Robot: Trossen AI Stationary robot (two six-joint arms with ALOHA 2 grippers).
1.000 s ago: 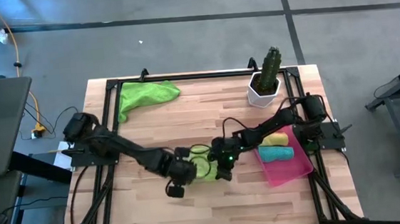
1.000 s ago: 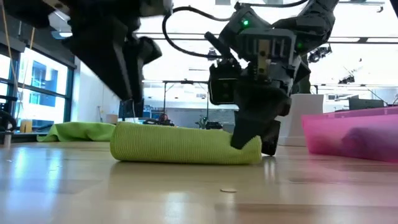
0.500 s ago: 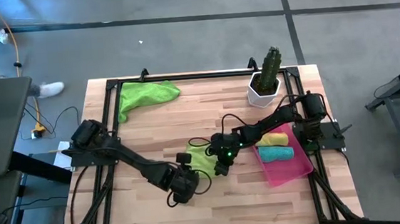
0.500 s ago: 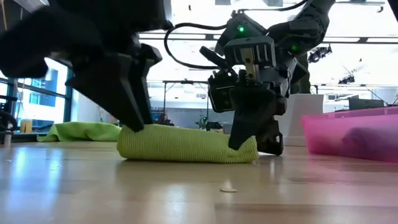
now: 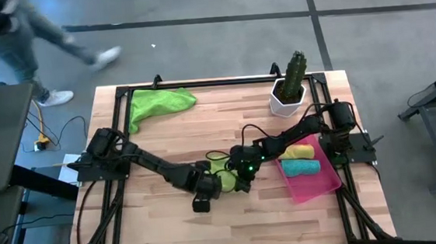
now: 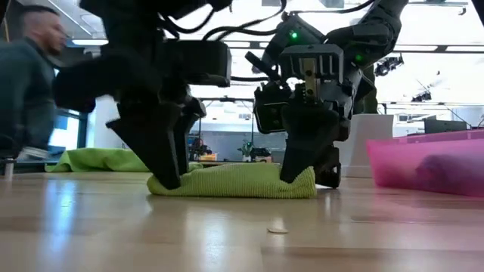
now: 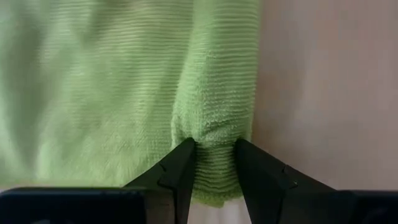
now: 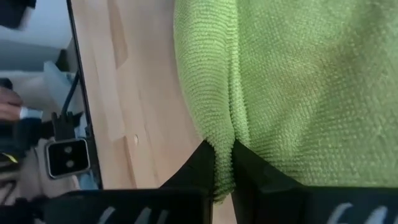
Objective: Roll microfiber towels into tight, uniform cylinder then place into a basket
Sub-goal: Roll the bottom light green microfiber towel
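A lime green towel (image 6: 234,181), partly rolled, lies on the table between my two grippers, a little near of the table's middle (image 5: 226,179). My left gripper (image 7: 214,169) is shut on its left end and my right gripper (image 8: 222,167) on its right end. A second lime green towel (image 5: 158,105) lies crumpled at the far left corner. A yellow roll (image 5: 302,153) and a teal roll (image 5: 301,167) lie in the pink basket (image 5: 322,182) at the right. My left gripper pinches the rolled edge of the lime towel (image 7: 214,134) between its two fingers (image 7: 181,171), near the towel's left end. The fingers point down and lie across the roll. The towel rests on the table. My right gripper pinches a thick fold (image 8: 222,149) at the towel's right end between its two fingers (image 8: 205,163), coming from above. Several layers are bunched in the hold. The towel rests on the table (image 6: 299,181).
A white pot with a green cactus (image 5: 287,93) stands at the far right, behind the basket. A black frame runs round the tabletop (image 5: 199,84). A person walks past beyond the table's far left corner (image 5: 24,36).
My left gripper has come down onto the towel's left end and gone toward the table's right edge, closer to my right gripper. The towel's left end has been pushed in, so the roll is shorter and flatter. Its right end has stayed put.
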